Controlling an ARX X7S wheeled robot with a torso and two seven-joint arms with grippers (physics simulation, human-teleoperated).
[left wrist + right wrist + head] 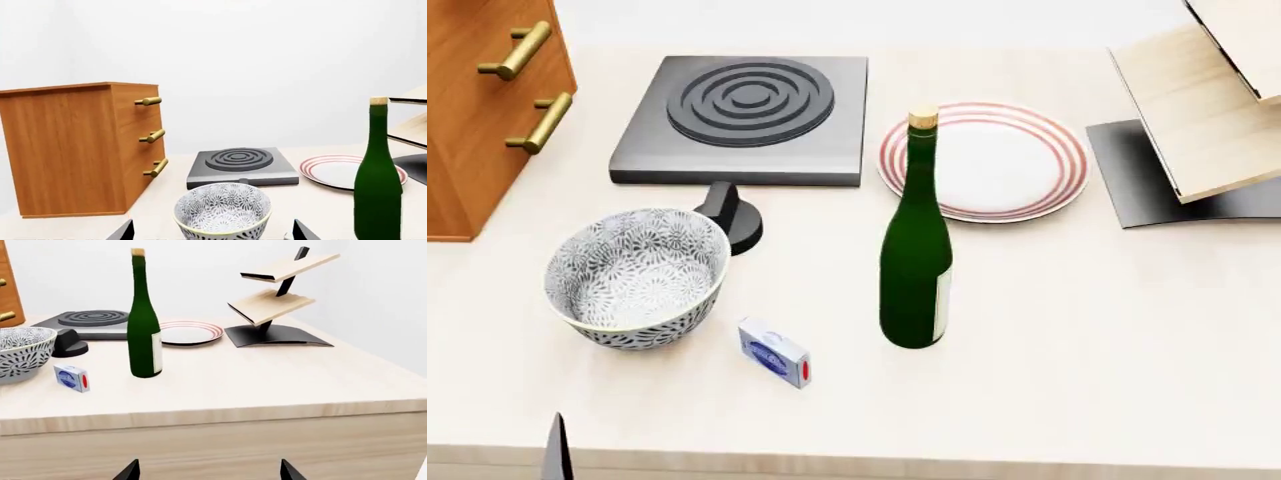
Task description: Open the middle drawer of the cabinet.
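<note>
The orange-brown cabinet (67, 150) stands at the table's far left, with three brass bar handles on its front. The middle drawer (137, 131) carries the second handle (153, 135) and looks shut, flush with the other fronts. In the head view the cabinet (474, 130) shows only its lower part and two handles. My left gripper (213, 235) is open and empty, low near the table's front edge, far short of the cabinet. One of its fingers (555, 450) shows in the head view. My right gripper (210, 472) is open and empty, below the table's front edge.
A patterned bowl (634, 275) sits just ahead of the left gripper. Behind it are a black knob (731, 215) and a grey hotplate (747, 115). A green bottle (916, 250), striped plate (988, 160), small blue-white box (774, 352) and wooden rack (1214, 100) stand to the right.
</note>
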